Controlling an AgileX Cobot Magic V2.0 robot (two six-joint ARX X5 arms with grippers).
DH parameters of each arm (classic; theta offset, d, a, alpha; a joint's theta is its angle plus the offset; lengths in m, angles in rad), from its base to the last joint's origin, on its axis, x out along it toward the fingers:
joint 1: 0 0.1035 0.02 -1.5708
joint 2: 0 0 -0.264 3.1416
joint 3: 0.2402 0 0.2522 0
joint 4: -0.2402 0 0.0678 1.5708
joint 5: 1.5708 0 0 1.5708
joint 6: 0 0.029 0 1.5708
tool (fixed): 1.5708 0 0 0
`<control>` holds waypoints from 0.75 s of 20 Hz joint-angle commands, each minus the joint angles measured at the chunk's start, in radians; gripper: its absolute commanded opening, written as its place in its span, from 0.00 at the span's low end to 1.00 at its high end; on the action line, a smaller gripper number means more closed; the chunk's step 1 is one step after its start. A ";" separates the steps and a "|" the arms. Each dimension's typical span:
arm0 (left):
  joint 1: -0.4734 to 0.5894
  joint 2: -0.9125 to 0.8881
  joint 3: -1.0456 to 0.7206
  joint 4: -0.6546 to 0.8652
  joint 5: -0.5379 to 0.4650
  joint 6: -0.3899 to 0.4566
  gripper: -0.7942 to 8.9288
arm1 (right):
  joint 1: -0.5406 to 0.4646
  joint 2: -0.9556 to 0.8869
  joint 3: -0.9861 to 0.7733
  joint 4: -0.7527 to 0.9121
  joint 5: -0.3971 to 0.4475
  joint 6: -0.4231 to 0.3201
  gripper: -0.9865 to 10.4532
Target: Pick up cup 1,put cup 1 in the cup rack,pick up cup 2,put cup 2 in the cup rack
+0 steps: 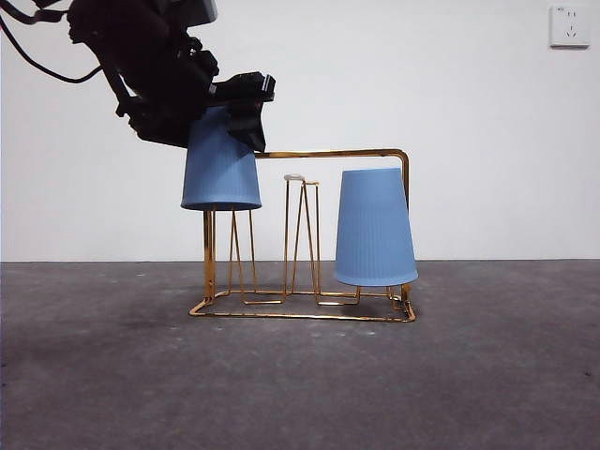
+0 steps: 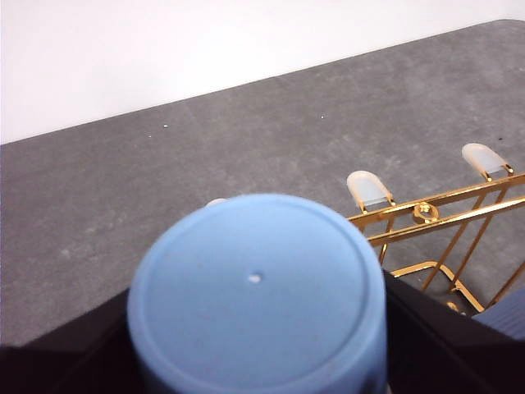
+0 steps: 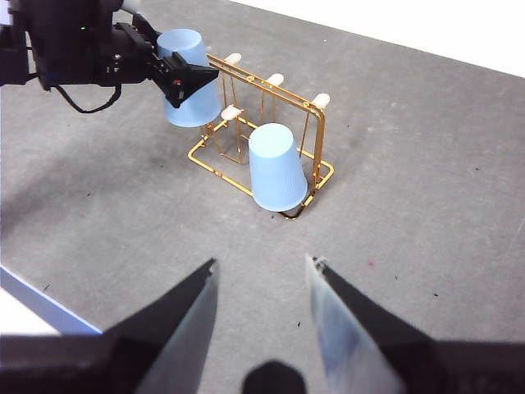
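Note:
My left gripper (image 1: 225, 112) is shut on a blue ribbed cup (image 1: 221, 169) and holds it upside down, slightly tilted, over the left end of the gold wire cup rack (image 1: 328, 153). The cup's rim hangs just below the prong tips; I cannot tell if a prong is inside it. In the left wrist view the cup's base (image 2: 258, 287) fills the space between the jaws, with the rack (image 2: 426, 215) beside it. A second blue cup (image 1: 375, 230) sits upside down on the rack's right end. My right gripper (image 3: 262, 287) is open and empty, well back from the rack (image 3: 320, 176).
The rack stands on a grey table top (image 1: 300, 384) before a white wall. A wall socket (image 1: 570, 25) is at the upper right. White-capped prongs (image 2: 367, 189) stand bare in the rack's middle. The table's edge (image 3: 33, 300) shows near the right arm.

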 commanded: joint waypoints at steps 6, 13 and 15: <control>-0.008 0.035 -0.014 -0.062 0.011 -0.038 0.08 | 0.000 -0.002 -0.006 0.003 0.039 -0.001 0.25; -0.024 -0.007 -0.014 -0.095 0.000 -0.042 0.08 | 0.000 -0.001 -0.006 0.003 0.039 -0.003 0.25; -0.026 -0.021 -0.014 -0.107 -0.014 -0.042 0.08 | 0.000 -0.001 -0.006 0.003 0.039 -0.003 0.25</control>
